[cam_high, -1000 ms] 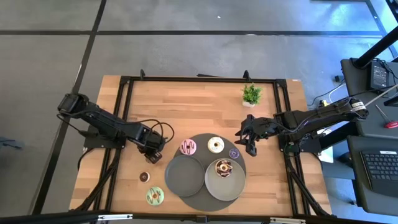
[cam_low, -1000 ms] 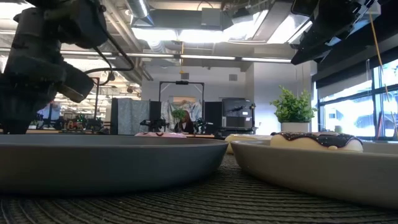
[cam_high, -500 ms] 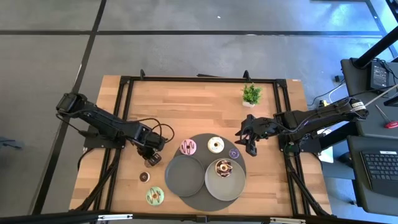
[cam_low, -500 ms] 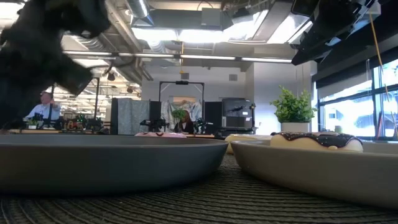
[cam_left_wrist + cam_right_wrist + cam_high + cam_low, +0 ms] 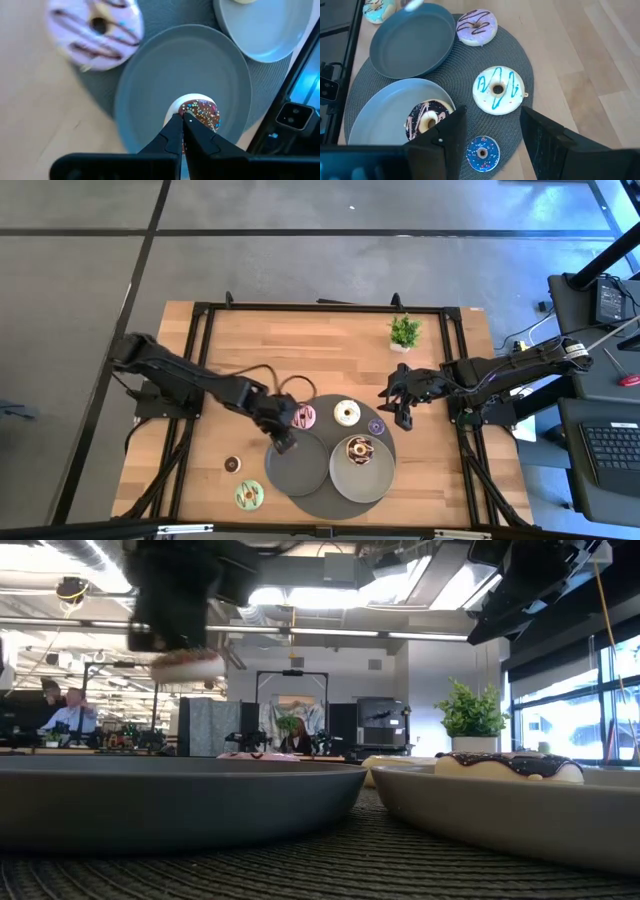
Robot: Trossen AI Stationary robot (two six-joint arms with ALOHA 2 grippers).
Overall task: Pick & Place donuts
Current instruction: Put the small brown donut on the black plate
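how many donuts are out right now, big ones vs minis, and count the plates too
Large iced donuts: 4 (pink, white, chocolate, green)
Mini donuts: 3 (purple, plain brown, sprinkled brown in the left gripper)
Grey plates: 2 (dark plate, light plate)
Total: 9

Dark jointed arms, black looping cables

The dark grey plate lay bare, open from above. A pink donut crowded its far rim, the light grey plate touched its right side, and the wooden table beyond stood open.
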